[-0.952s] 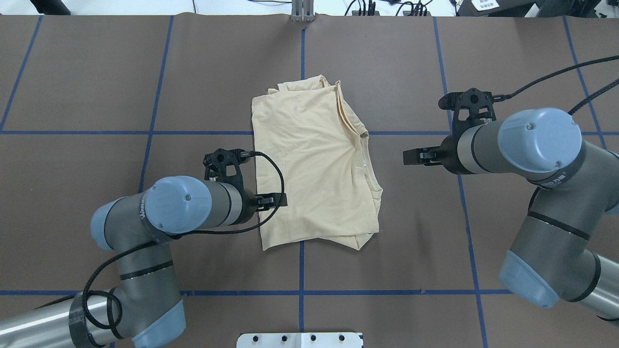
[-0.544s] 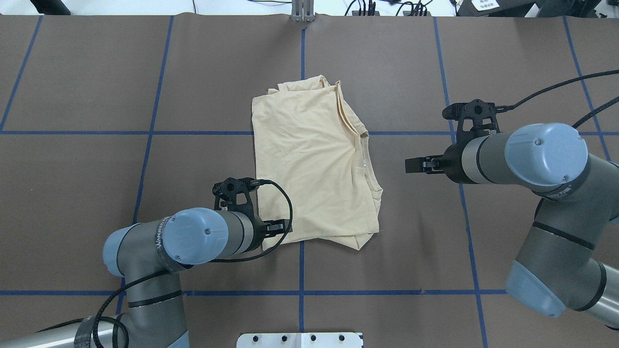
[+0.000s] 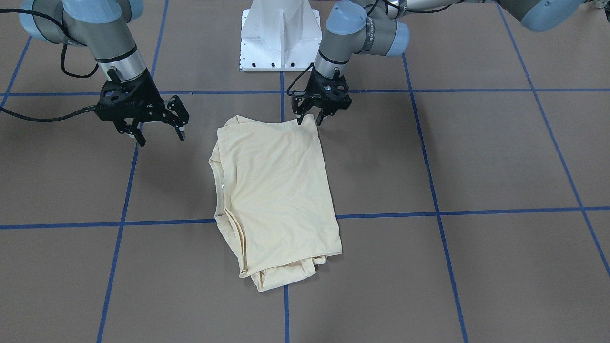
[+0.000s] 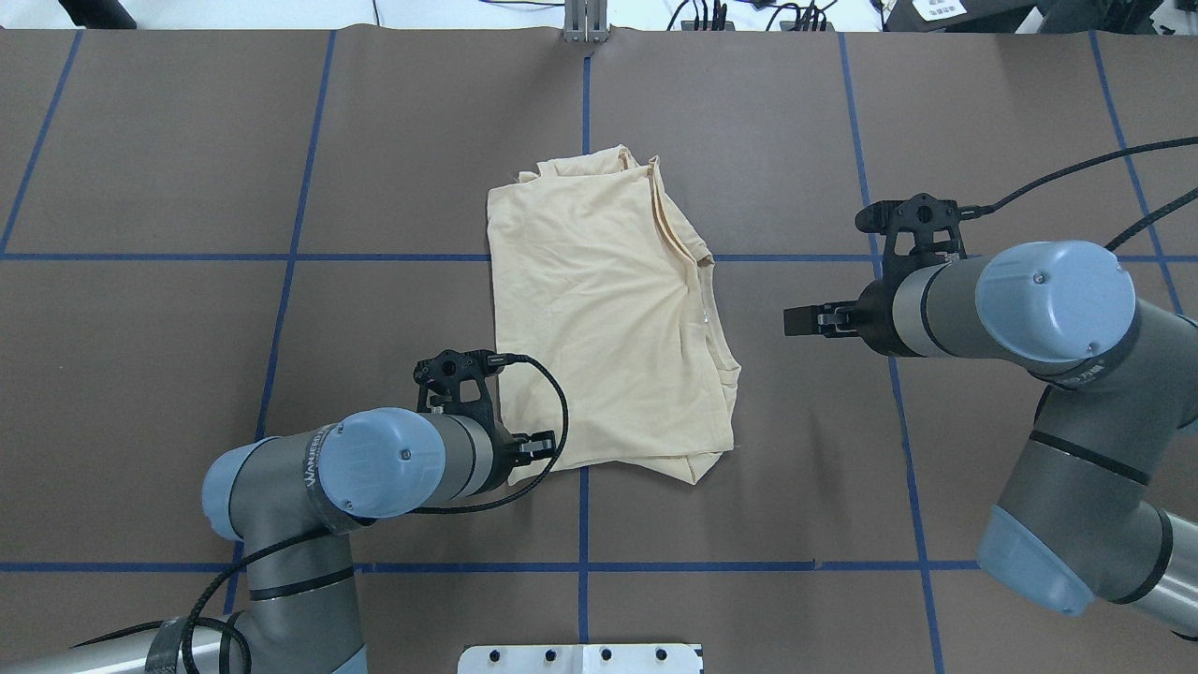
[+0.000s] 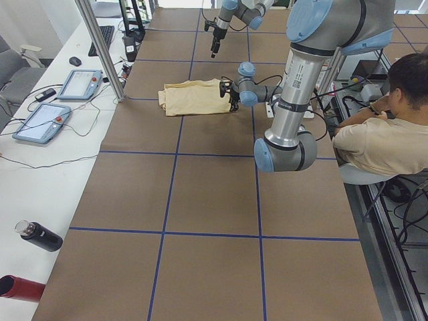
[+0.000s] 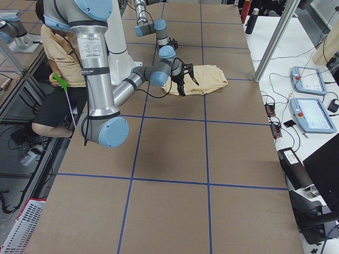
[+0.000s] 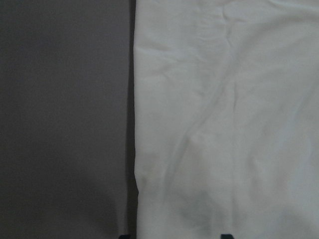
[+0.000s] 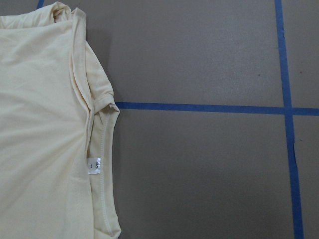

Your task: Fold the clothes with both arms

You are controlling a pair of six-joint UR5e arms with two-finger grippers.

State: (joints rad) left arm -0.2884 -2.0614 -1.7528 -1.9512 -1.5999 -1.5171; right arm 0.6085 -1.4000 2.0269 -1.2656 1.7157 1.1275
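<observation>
The clothes are one pale cream shirt, folded into a rough rectangle at the middle of the table. Its white neck label shows on the side toward my right arm. My left gripper is open and low over the shirt's corner nearest the robot base, with one finger on each side of the hem. In the left wrist view the shirt's edge runs between the two fingertips. My right gripper hangs open above bare table, a short way off the shirt's collar side.
The white pedestal base stands just behind the shirt's near edge. Blue tape lines grid the brown table cover. A person sits beside the robot. Teach pendants and a bottle lie on a side table.
My left arm has slid along the shirt's edge toward the robot base, to the near corner, then nearly stopped. My right arm has drifted slightly nearer the base. The shirt has not moved.
</observation>
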